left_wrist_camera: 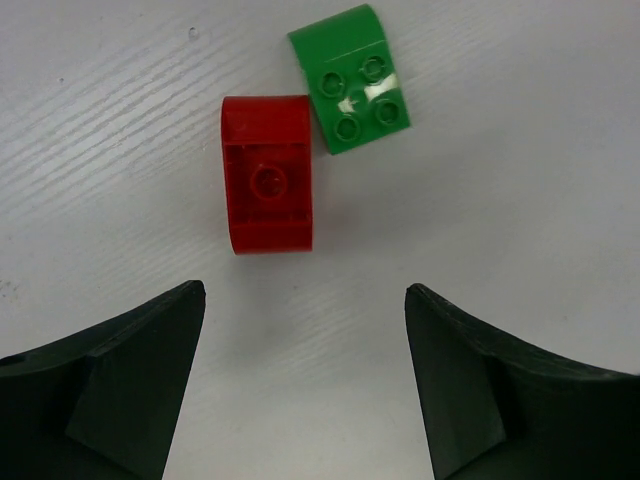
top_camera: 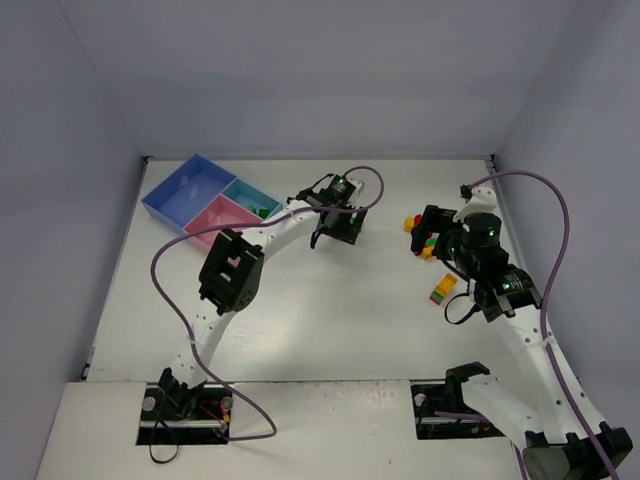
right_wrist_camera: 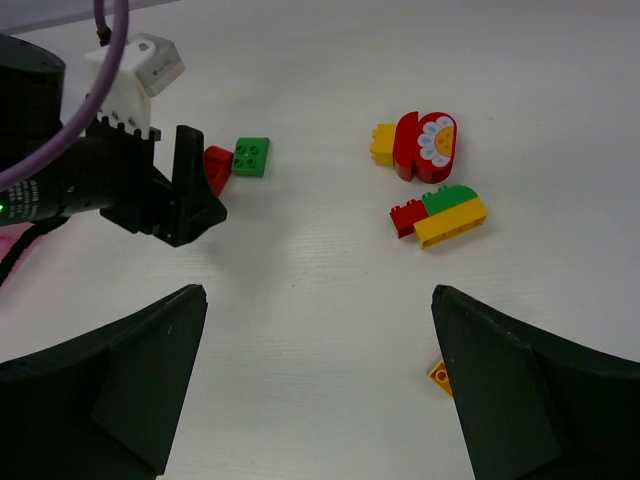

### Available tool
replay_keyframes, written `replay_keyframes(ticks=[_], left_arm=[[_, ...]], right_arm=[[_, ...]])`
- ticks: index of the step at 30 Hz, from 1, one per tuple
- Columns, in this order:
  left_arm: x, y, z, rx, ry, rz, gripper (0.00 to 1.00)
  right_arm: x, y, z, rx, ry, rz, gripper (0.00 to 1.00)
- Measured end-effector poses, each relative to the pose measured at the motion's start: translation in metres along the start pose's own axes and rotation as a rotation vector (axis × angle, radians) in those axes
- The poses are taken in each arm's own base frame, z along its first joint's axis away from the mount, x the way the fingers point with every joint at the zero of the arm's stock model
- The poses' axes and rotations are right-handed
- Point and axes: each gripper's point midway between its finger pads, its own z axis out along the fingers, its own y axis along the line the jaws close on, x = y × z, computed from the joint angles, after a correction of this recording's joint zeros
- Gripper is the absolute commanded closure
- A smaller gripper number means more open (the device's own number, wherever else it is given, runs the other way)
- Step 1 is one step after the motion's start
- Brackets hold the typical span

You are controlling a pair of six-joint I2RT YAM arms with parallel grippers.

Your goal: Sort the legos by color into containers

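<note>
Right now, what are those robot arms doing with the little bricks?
They sort them by color into the tray. The left arm hovers with open jaws just over a red lego and a green lego lying on the table. The right arm, jaws open too, holds nothing; more mixed legos wait near it.

I see the tray (top_camera: 160, 212) at the far left, set askew. It has a large blue compartment (top_camera: 185, 190), a pink one (top_camera: 222, 215) and a smaller teal one (top_camera: 245, 193) with something green inside. Mid-table, a red brick (left_wrist_camera: 267, 188) lies hollow side up. A green brick (left_wrist_camera: 352, 80), four studs up, sits at its far right corner, touching or nearly so. To the right, a red flower-printed piece (right_wrist_camera: 425, 145) joins a yellow brick (right_wrist_camera: 382, 143). Just nearer lies a red, green and yellow stack (right_wrist_camera: 440, 213). Nearer still, apart, lies a small multicoloured stack (top_camera: 442, 290).
</note>
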Motion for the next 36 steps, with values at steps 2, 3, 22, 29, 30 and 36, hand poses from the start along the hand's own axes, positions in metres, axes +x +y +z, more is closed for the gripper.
replay_keyframes(ticks=[2,3,22,29,30,36], left_arm=[[0.006,0.006,0.015,-0.017,0.02,-0.012,0.25],[0.007,0.009,0.021,-0.025,0.023,-0.017,0.25],[-0.007,0.026,0.04,-0.078,-0.039,-0.036,0.98],[-0.053,0.109,-0.063,-0.187,-0.182,-0.158,0.98],[-0.066,0.136,-0.086,-0.22,-0.236,-0.197,0.97],[-0.081,0.325,-0.202,-0.522,-0.442,-0.453,0.97]], right_arm=[[0.0,0.0,0.0,0.0,-0.002,0.0,0.08],[-0.001,0.0,-0.001,0.0,-0.003,0.0,0.08],[-0.002,-0.002,-0.004,0.007,-0.012,0.001,0.08],[-0.002,-0.002,-0.004,0.008,-0.012,0.001,0.07],[-0.002,-0.002,-0.004,0.008,-0.011,0.001,0.07],[-0.001,-0.002,-0.002,0.009,-0.005,0.001,0.07]])
